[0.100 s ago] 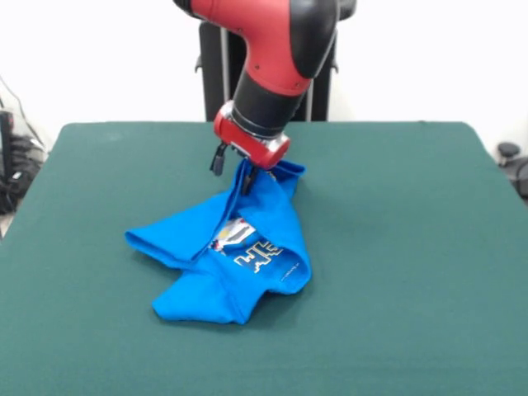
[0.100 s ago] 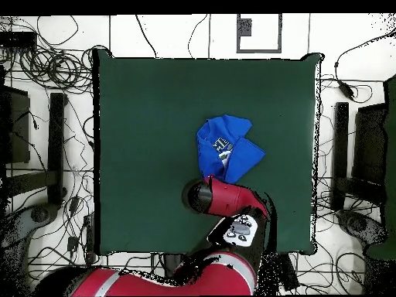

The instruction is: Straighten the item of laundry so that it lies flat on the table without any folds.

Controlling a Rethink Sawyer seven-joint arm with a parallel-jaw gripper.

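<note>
Because the blue T-shirt [image 1: 239,247] is bunched and doubled over itself near the middle of the green table [image 1: 396,231], the gripper [image 1: 245,176] is open at its far edge, where the cloth rises in a peak to meet the jaws. From the front view the jaws appear open at that raised fold of fabric, with blue cloth between them, though the exact spot is partly hidden by the red wrist. Below and in front of the jaws the rest of the shirt slopes down to the tabletop: one flap spreads out to one side, a folded lobe lies nearest the camera, and a strip of white lettering and graphic shows only in part in a crease between layers. In the overhead view the T-shirt [image 2: 226,148] lies just beyond the arm's end, with the gripper itself hidden under the arm. Holding a high edge would let the weight of the cloth pull the layers open; I judge the flattening is at an early stage, since several folds remain. A likely risk is dragging the whole bundle rather than unfolding it.
</note>
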